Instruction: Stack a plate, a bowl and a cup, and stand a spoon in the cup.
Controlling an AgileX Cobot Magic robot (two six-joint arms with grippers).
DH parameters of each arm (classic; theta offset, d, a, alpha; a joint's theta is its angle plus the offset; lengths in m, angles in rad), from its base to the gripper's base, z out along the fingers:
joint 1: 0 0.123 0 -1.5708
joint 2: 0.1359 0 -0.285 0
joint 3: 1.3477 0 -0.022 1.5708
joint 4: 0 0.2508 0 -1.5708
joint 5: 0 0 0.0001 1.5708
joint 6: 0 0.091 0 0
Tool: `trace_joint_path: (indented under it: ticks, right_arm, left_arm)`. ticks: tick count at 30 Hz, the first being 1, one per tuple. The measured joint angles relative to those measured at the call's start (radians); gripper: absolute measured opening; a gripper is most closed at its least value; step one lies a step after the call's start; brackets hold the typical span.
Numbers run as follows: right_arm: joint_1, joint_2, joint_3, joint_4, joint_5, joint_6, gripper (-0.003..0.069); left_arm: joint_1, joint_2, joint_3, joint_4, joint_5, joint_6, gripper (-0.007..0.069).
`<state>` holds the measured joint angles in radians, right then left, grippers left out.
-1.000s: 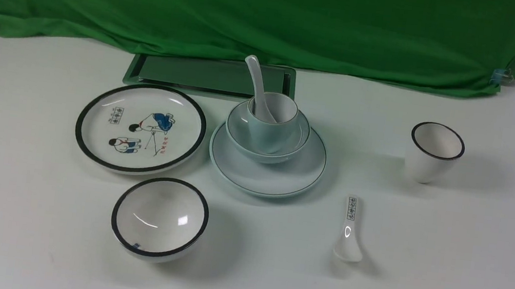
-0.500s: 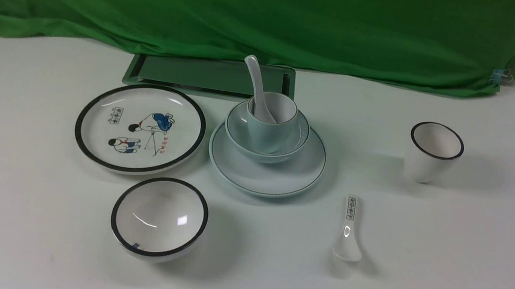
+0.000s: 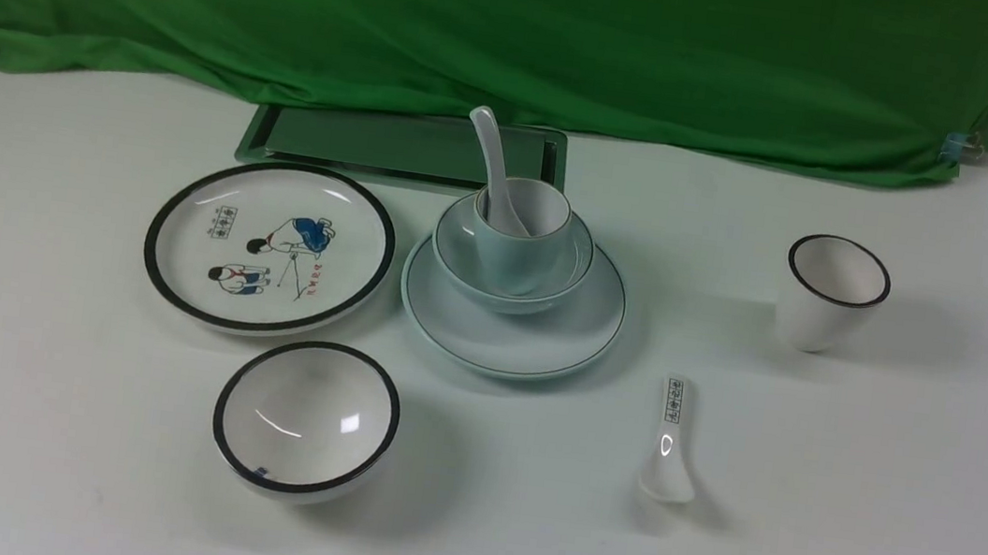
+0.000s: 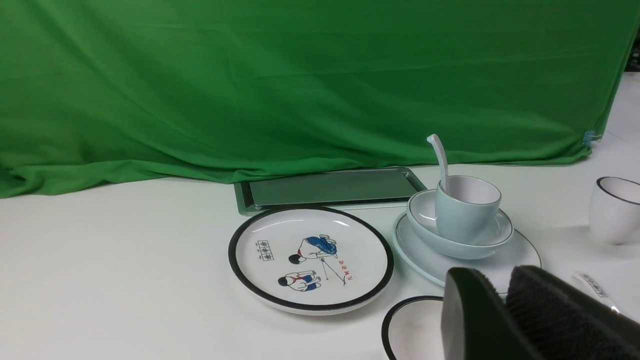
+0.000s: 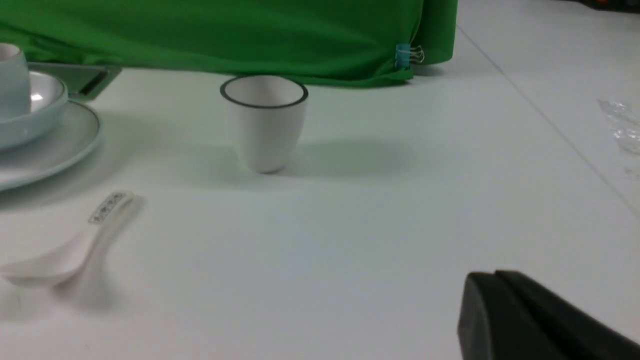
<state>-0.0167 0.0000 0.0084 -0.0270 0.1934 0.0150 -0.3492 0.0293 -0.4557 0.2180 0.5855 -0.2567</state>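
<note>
The plate (image 3: 509, 350) lies toward the far middle of the desk (image 3: 539, 528), with the bowl (image 3: 460, 250) on it and the cup (image 3: 516, 263) upright inside the bowl. The spoon (image 3: 491, 159) stands tilted in the cup, its handle rising above the rim toward the far left.

Just left of the plate is the cartoon plate (image 3: 272, 241); nearer, also on the left, is the black-rimmed bowl (image 3: 307, 415). The printed spoon (image 3: 670, 441) lies right of the stack and nearer, its handle pointing far. The tall cup (image 3: 831, 295) stands upright farther right. Beyond the stack sits the green tray (image 3: 407, 144), near the green cloth (image 3: 524, 36), which has a clip (image 3: 964, 147) at its right end.

The right fingers (image 5: 495, 275) are clenched together, grasping nothing. The left fingers (image 4: 500, 285) hold nothing visible; whether they are fully closed I cannot tell.
</note>
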Motion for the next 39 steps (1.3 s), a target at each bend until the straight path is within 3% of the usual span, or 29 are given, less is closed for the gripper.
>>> trace_joint_path:
  ticks: [31,34,37,39]
  right_arm:
    - [0.002,0.0,0.0,-0.002,0.027,0.014,0.0059]
    - [0.002,0.0,0.0,-0.002,0.027,0.014,0.0067]
    - [0.002,0.0,0.0,-0.002,0.027,0.014,0.0069]
    - [0.002,0.0,0.0,-0.002,0.027,0.014,0.0071]
  left_arm:
    - [0.0,0.001,0.035,0.02,-0.019,0.005,0.0083]
    - [0.013,-0.007,0.082,0.035,-0.059,0.007,0.0083]
    - [0.065,-0.027,0.157,0.004,-0.198,0.004,0.0083]
    - [0.133,-0.028,0.218,-0.088,-0.333,0.032,0.0075]
